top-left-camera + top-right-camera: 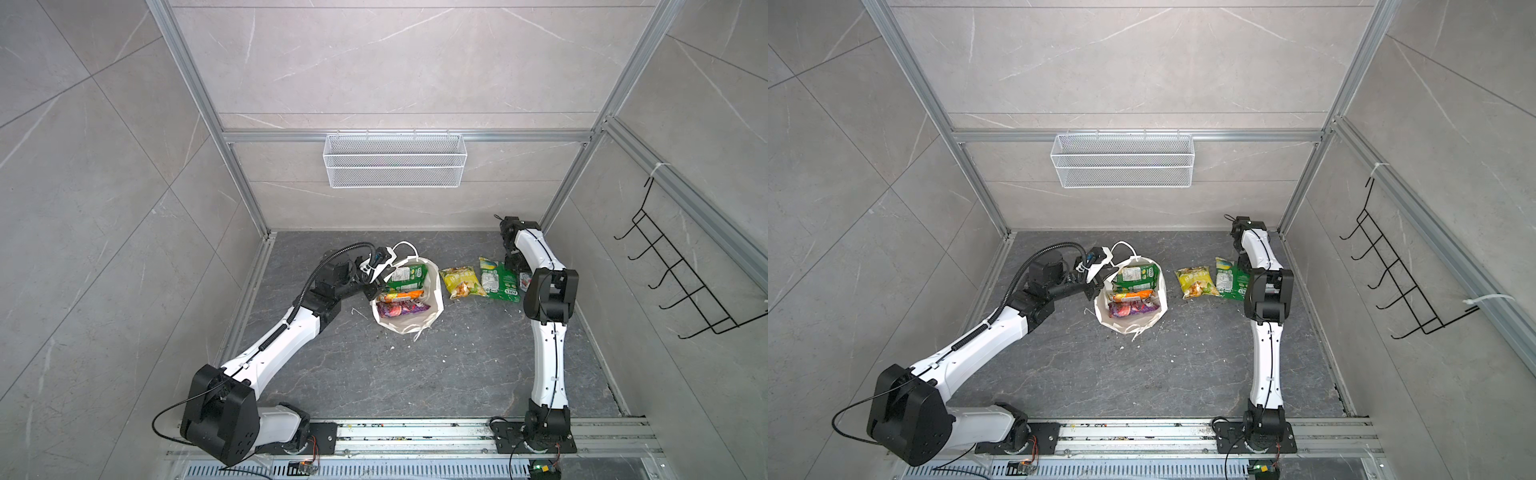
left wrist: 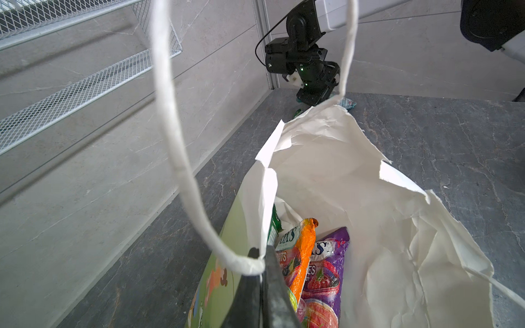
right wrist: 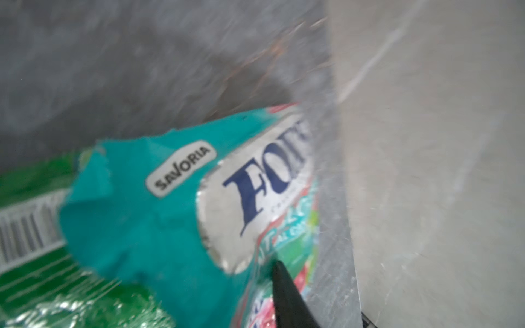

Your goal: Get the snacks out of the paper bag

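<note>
Teal glossy mint packet (image 3: 159, 215) at right gripper (image 3: 287, 295), jaw state unclear; let go fully, lift straight. Left gripper (image 2: 260, 284) clamped on white paper bag (image 1: 409, 299) rim; orange, purple packets inside.

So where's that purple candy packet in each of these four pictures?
In a top view: the purple packet is mid-picture, inside the paper bag.
In a top view: the same spot, inside the bag.
Left wrist: low in the picture, beside the orange packet.
Right wrist: not in it.
Shared landmark: the paper bag's white inner wall, seen in every view except the right wrist's.
</note>
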`<state>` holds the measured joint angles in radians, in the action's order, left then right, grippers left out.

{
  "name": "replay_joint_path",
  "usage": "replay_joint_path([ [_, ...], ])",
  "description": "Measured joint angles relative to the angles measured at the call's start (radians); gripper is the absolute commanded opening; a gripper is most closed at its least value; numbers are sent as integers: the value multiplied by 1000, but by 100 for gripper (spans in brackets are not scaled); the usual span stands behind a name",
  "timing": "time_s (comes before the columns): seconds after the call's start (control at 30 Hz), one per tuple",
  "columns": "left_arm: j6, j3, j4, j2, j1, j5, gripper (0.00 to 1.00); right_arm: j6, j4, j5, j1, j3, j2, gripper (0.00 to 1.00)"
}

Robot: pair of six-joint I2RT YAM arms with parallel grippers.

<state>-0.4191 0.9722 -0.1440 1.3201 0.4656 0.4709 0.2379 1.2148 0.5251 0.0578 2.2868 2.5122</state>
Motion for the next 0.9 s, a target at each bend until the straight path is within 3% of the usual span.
replay_joint_path([
  [0.2, 1, 27, 13, 17, 0, 8, 0, 18, -30, -103, 0, -73, -85, 47],
  [0.3, 2, 27, 14, 17, -1, 9, 0, 22, -39, -111, 2, -73, -157, 61],
  [0.37, 2, 27, 16, 17, -1, 9, 0, 20, -56, -119, 8, -88, -210, 63],
  [0.5, 2, 27, 16, 17, -1, 8, 0, 21, -100, -154, 38, -155, -295, 63],
  [0.6, 1, 27, 18, 17, -1, 8, 0, 15, -140, -215, 69, -187, -303, 51],
  [0.7, 1, 28, 19, 17, -1, 8, 0, -8, -201, -322, 84, -257, -304, 49],
  [0.9, 1, 28, 19, 17, -1, 8, 0, -39, -241, -431, 24, -297, -302, 62],
])
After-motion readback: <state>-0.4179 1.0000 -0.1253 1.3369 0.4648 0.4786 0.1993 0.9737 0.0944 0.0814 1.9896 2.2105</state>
